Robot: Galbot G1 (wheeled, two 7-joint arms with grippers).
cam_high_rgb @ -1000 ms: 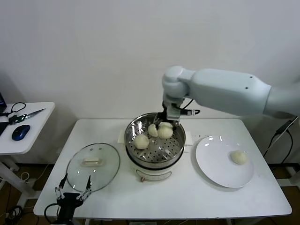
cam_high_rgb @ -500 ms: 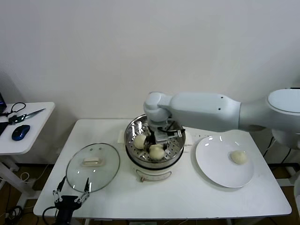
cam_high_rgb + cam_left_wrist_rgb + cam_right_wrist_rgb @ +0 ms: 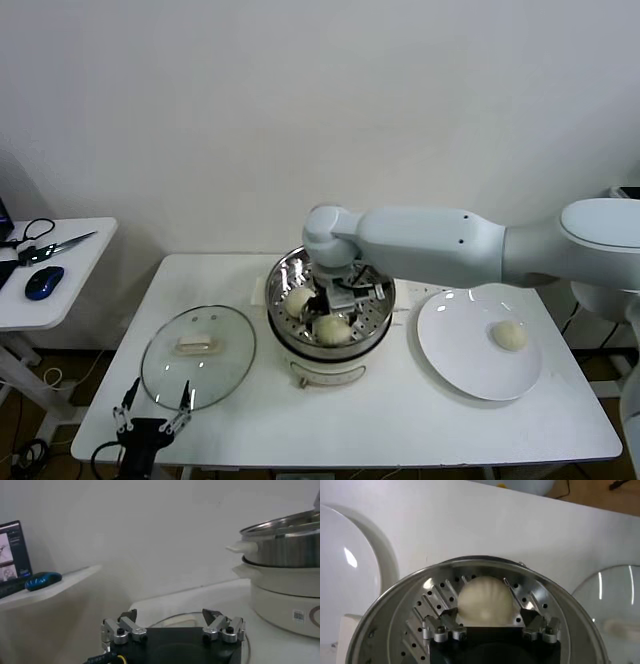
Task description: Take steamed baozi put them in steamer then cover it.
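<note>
Right pincer (image 3: 490, 625) inside the steamer (image 3: 331, 345), fingers spread, straddling one baozi (image 3: 484, 601) on the perforated tray without pinching it. Second baozi (image 3: 299, 301) left of it in the steamer. Another baozi (image 3: 509, 336) on the plate (image 3: 460, 350), right of steamer. Cover (image 3: 198, 357) flat on worktop (image 3: 400, 420), left of steamer. Left pincer (image 3: 172, 630) spread, empty, near the cover's front edge.

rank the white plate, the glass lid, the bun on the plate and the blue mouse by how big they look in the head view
1. white plate and glass lid: they look about alike, so no ranking between them
2. blue mouse and bun on the plate: close in apparent size; the mouse lies on a side table farther off, so unsure
</note>
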